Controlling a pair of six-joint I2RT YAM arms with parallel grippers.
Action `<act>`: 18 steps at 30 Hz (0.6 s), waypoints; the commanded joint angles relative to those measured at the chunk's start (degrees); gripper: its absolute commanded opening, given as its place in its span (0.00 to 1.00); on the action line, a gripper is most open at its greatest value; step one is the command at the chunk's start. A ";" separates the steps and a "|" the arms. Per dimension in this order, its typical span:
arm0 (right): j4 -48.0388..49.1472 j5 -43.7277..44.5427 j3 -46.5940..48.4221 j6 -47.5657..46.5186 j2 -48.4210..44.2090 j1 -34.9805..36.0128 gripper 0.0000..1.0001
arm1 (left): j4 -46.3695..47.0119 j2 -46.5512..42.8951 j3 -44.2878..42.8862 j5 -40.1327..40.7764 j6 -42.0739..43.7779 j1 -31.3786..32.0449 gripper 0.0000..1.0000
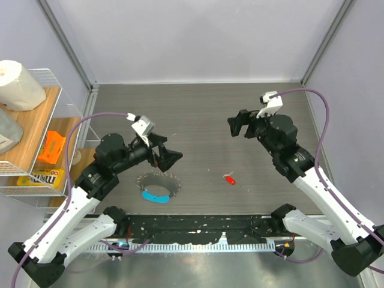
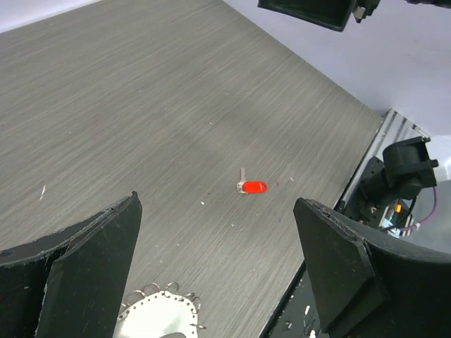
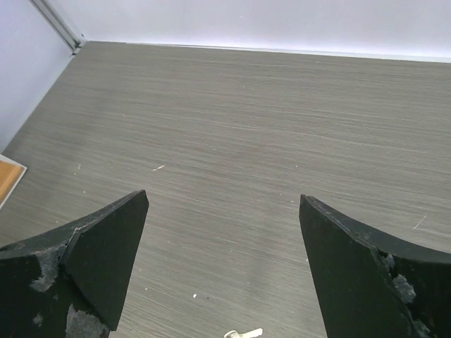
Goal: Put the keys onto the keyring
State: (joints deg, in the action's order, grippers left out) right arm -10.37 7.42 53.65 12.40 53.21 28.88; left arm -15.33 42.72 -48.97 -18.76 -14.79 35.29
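Found the jaws of the left gripper (image 1: 170, 157) spread fully apart and holding nothing. Found the same on the right gripper (image 1: 240, 124): wide open, empty. Confirmed both from the wrist views, with nothing held between each pair of black fingers.

Noted a grey wood-grain table (image 1: 198, 114) as the work surface, with pale panels around it. Noted the two grippers well apart, both clear of the surface.

Recorded a wire shelf (image 1: 60, 129) at the left edge, visible in the top view and partly in the right wrist view. Carries a paper roll (image 1: 18, 84), an orange item (image 1: 53, 147) and a yellow box (image 1: 42, 176).

Located the keyring (image 1: 159, 186) flat on the table, just below the left gripper in the top view and near the front edge. Noted its light-blue crescent tag (image 1: 155, 197) on the near side. Left wrist view catches only the upper arc of the loop (image 2: 158, 310) at its bottom edge, without the tag. Right wrist view gives no sight of it.

Located the key (image 1: 229, 179) lying on the table to the right of the keyring, apart from it, touched by neither gripper. Left wrist view (image 2: 252, 186) resolves its red head and short silvery blade, which the top view shows less clearly. Right wrist view shows only a small pale metal piece (image 3: 243, 333) at its bottom edge. Cannot tell whether that belongs to the key.
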 commanded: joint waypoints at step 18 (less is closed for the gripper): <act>-3.07 -1.29 -7.41 3.59 0.58 8.28 0.97 | -14.27 6.05 0.81 21.02 -2.96 7.07 0.94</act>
State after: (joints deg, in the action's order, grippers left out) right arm -12.67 -0.91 48.10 15.18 54.17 31.57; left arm -22.37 45.98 -46.81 -10.79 -16.12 39.16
